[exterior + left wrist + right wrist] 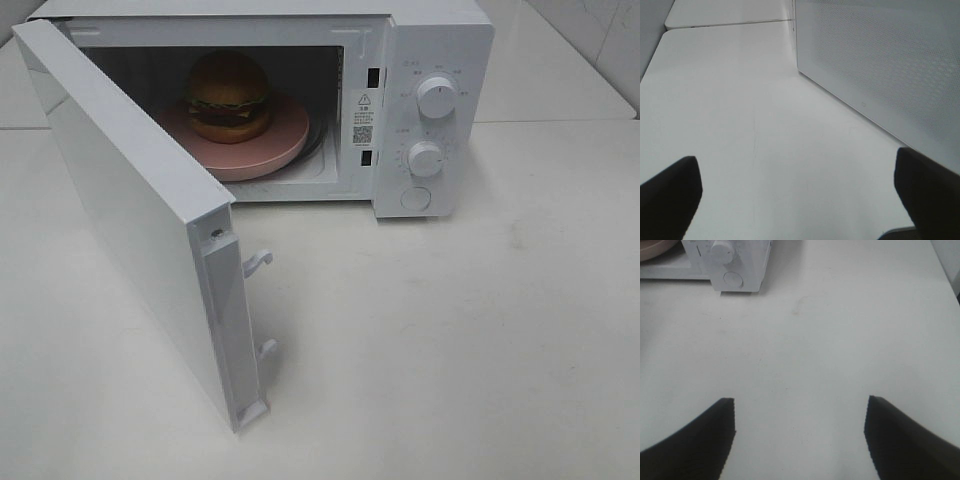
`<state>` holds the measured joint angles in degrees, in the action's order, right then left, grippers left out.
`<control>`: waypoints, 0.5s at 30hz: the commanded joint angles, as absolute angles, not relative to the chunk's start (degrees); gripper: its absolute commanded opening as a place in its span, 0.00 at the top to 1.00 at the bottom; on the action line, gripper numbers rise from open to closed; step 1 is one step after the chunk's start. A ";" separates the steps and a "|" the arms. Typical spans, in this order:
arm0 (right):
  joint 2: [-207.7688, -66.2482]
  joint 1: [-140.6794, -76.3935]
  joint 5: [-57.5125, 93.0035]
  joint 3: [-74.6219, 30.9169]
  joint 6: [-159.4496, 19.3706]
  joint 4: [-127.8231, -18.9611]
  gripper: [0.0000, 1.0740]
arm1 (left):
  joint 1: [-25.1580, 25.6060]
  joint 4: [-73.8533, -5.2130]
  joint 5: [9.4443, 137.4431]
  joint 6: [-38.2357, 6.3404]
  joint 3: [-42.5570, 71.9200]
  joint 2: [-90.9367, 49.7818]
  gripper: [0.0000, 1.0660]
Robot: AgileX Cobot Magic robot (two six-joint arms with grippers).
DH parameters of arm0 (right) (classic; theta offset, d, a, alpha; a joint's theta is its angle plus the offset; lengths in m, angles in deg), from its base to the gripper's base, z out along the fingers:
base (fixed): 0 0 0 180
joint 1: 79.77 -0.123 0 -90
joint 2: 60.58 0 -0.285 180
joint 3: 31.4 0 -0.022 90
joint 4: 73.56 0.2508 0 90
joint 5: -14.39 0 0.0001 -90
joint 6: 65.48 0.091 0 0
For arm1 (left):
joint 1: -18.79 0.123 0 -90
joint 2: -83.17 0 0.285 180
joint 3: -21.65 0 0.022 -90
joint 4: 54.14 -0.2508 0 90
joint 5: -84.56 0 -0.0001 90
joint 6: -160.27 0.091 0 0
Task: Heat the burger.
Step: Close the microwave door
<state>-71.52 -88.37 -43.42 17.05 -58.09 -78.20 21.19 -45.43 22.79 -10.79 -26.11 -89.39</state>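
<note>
- The burger is sitting on a pink plate inside the microwave, at the far side of the table. The plate is filling most of the cavity floor.
- The door is standing swung wide toward the near left, leaving the cavity exposed. Heating cannot begin this way, so shutting the door is looking like the step in hand.
- The left gripper is hovering low over the table just beside the door's outer face. Its 2 fingers are spread wide with nothing between them, probably so it can push the door closed.
- The right gripper is hanging over bare table on the right, nearer than the control panel. Its pincer is also gaping wide and empty, and it is likely waiting to turn 1 of the 2 knobs, the upper knob or the lower knob.
</note>
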 commanded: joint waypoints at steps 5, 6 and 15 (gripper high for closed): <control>-66.48 -86.48 -42.84 17.22 -58.61 -77.98 0.34 | 20.85 -45.21 23.31 -11.31 -26.11 -90.02 0.08; -66.48 -86.48 -42.84 17.22 -58.61 -78.03 0.34 | 20.85 -45.21 23.31 -11.31 -26.11 -89.91 0.08; -66.48 -86.48 -42.84 17.22 -58.55 -78.03 0.34 | 20.85 -45.21 23.31 -11.31 -26.11 -89.91 0.08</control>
